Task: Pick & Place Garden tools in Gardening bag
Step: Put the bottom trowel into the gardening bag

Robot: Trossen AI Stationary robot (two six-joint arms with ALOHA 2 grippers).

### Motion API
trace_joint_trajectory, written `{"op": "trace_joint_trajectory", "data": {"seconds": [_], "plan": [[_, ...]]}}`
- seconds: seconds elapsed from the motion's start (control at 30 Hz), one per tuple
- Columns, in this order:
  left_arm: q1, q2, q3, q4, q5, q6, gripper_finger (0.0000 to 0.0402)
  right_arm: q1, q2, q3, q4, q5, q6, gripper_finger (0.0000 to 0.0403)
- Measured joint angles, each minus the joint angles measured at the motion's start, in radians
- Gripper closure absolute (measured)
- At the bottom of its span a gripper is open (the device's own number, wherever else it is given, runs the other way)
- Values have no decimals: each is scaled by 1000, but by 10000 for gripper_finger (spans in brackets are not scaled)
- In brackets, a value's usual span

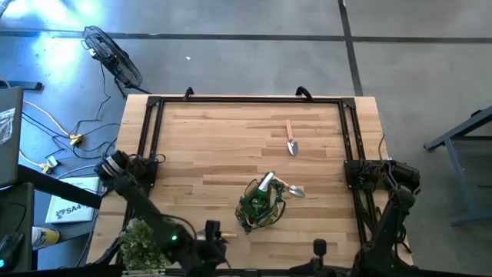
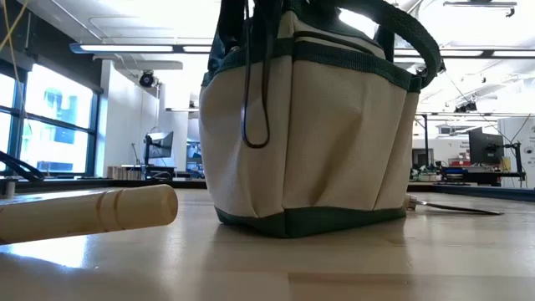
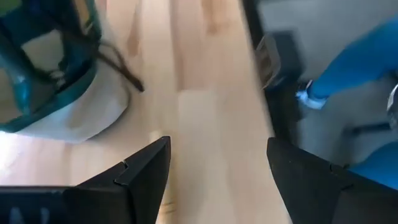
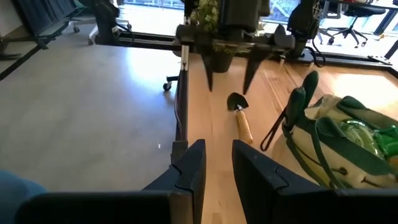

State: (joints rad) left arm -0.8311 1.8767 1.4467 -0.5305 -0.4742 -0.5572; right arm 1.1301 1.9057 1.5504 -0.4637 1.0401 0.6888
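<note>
The gardening bag stands upright on its base near the table's front middle, with green-and-white things sticking out of its top. A wooden-handled trowel lies flat on the table left of the bag, near the front edge. My left gripper is open well above its blade, touching nothing. A second trowel lies flat at the far right. A metal blade shows beside the bag's right side. My right gripper hovers at the front edge, narrowly open, with nothing between its fingers.
A bushy green plant stands at the front left corner behind my left arm. A black rail frame runs along the table's far, left and right sides. Bare wood lies between the bag and the far rail.
</note>
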Motion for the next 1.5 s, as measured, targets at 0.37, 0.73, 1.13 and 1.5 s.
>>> {"op": "trace_joint_trajectory", "data": {"seconds": [0.37, 0.73, 1.13, 1.5], "plan": [[138, 21, -1, -136, 189, -55, 144, -13, 0, -92, 11, 0, 121, 334], [157, 119, -1, -146, 244, -95, 144, -14, 0, -96, 10, 5, 95, 334], [163, 176, 0, -141, 203, -103, 144, -14, 0, -96, 8, 4, 93, 334], [164, 178, -1, -137, 145, -103, 182, -14, 0, -95, 11, 4, 95, 334]]}}
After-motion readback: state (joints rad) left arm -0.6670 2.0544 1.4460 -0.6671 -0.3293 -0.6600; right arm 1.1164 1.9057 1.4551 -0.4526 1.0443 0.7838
